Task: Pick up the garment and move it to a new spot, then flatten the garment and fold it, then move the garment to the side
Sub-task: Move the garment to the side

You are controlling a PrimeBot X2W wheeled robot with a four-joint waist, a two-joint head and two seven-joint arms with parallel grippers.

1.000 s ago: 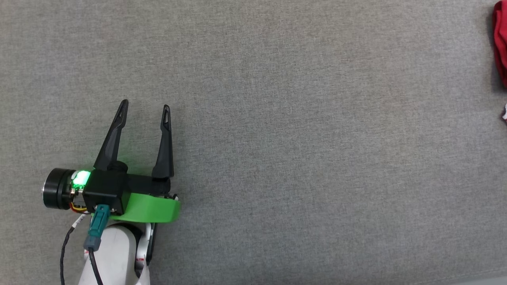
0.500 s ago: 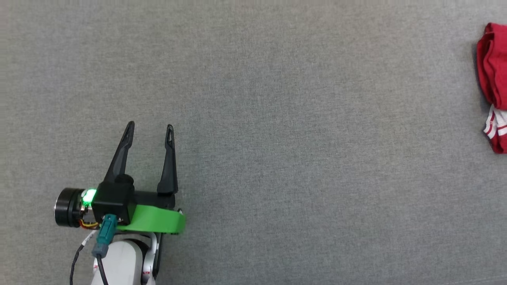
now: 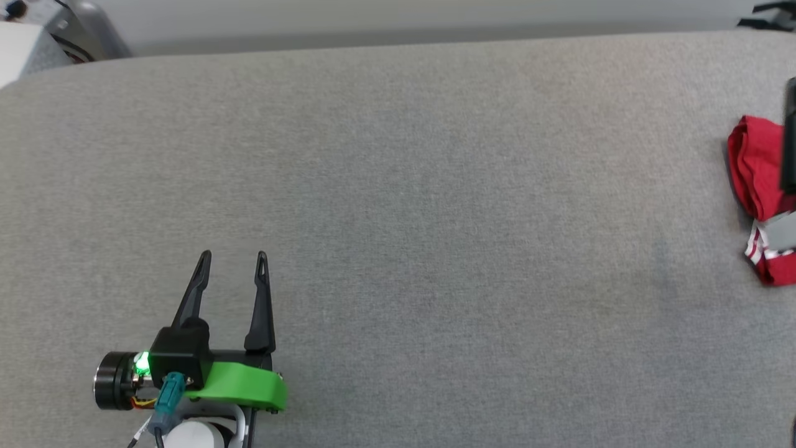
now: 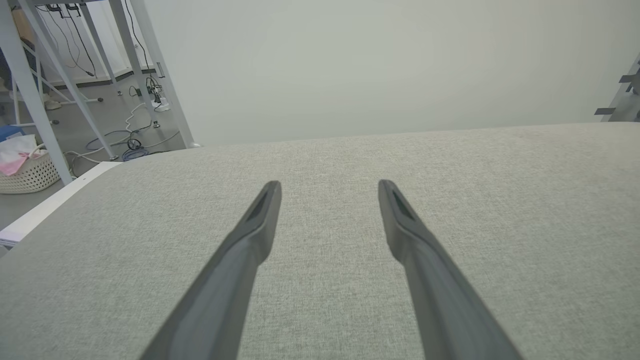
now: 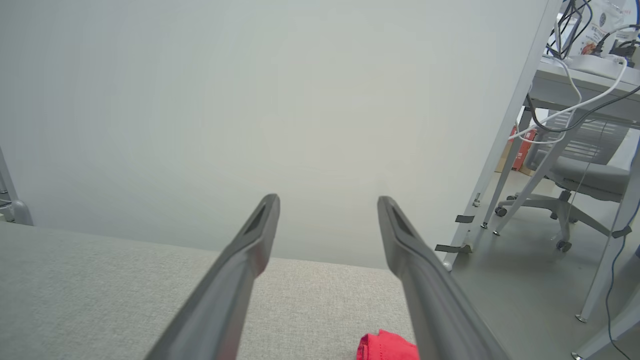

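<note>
Right gripper stood wide, fingers well apart, nothing btwn them. In its wrist view the garment peeked up at the bottom edge, just beside the inner side of the right-hand finger and below the tips. It lay on the grey table, close to the table's right-hand edge.

Over to the left gripper: also spread wide and empty, over the near-left part of the table. It was well apart from the garment, w/ nearly the whole width of the surface btwn them.

Head view put the garment hard against the right edge of the shot, partly cut off. A dark blurred bar crossed it there; couldn't tell what that was.

Count:
- one garment, one table
- two grippers, two fingers each
- one pale basket on the floor, off the table's left end
- one office chair past the right end

As for the lie, the garment was folded into a compact stack. Its long axis ran far-to-near in the head view, approx. parallel w/ the left gripper's fingers. Red bulk sat at the far end, and a white sleeve w/ red stripes at the near end.
</note>
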